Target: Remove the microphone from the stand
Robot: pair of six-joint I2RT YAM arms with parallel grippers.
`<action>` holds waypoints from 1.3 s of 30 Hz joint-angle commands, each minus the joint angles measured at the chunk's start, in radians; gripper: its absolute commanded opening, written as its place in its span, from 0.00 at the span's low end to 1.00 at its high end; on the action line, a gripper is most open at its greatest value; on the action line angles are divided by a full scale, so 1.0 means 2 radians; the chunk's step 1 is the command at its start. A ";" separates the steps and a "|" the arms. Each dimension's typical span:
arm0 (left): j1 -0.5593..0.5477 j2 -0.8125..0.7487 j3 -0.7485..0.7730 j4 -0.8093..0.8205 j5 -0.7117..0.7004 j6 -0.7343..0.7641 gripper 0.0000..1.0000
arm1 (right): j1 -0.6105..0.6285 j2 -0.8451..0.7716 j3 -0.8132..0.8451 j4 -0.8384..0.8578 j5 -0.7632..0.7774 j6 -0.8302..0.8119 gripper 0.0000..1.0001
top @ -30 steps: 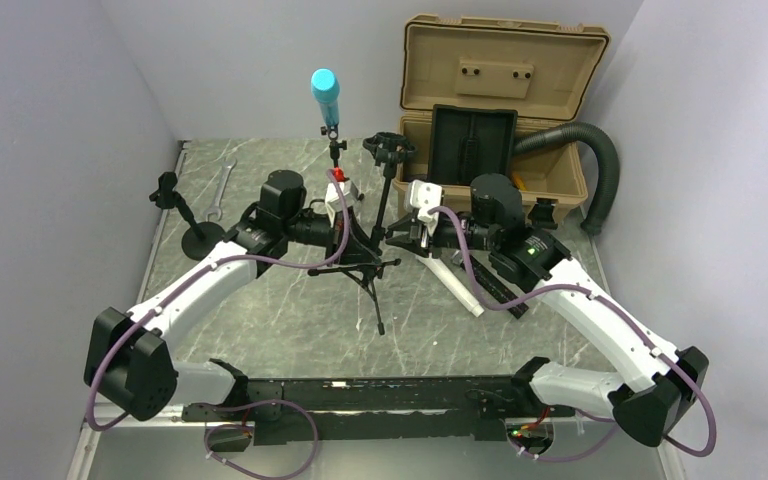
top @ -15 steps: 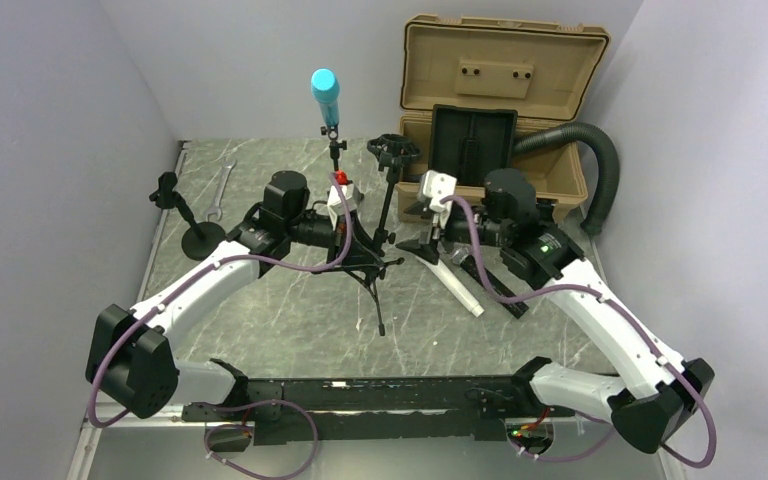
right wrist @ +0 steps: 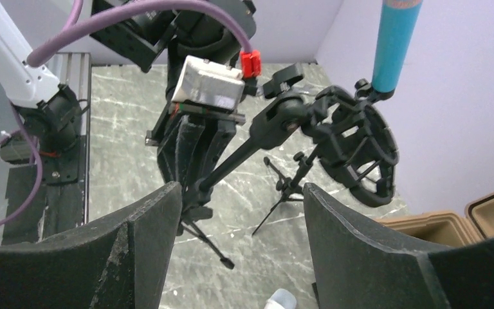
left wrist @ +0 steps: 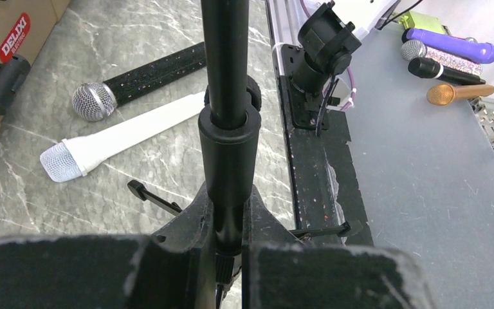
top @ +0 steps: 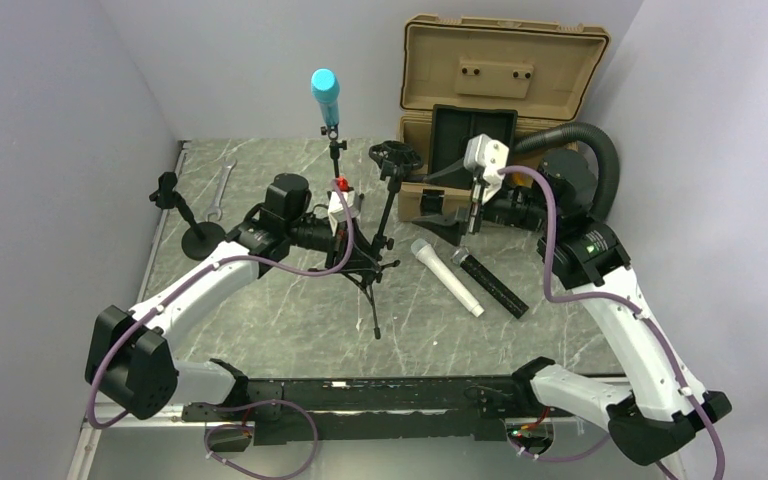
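Observation:
A white microphone (top: 445, 277) lies flat on the marble table, right of the black tripod stand (top: 375, 255); the left wrist view shows the white microphone (left wrist: 122, 138) too. The stand's shock mount (top: 394, 155) holds nothing. My left gripper (top: 345, 235) is shut on the stand's lower pole (left wrist: 226, 96), which sits between the left gripper's (left wrist: 228, 212) two fingers. My right gripper (top: 438, 205) hangs open and empty above the table, apart from the white microphone. The right gripper (right wrist: 241, 199) faces the shock mount (right wrist: 354, 145).
A black microphone (top: 492, 285) lies beside the white one. A blue microphone (top: 325, 95) stands on a thin tripod behind. An open tan case (top: 490, 100) and a black hose (top: 600, 160) fill the back right. A small black stand (top: 195, 235) and a wrench (top: 222, 190) sit left.
My right gripper opened, let go of the stand, then rose and pulled back to the right. The left gripper kept its hold on the stand.

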 commanded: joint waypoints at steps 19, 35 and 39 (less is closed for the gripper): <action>-0.021 -0.026 0.045 -0.066 0.037 0.076 0.00 | 0.081 0.084 0.115 -0.153 0.106 -0.300 0.64; 0.000 -0.017 0.037 0.028 -0.018 -0.011 0.00 | 0.097 0.030 0.022 -0.148 0.124 -0.307 0.54; 0.003 -0.014 0.037 0.021 -0.041 -0.002 0.00 | 0.098 0.019 -0.001 -0.136 0.119 -0.296 0.66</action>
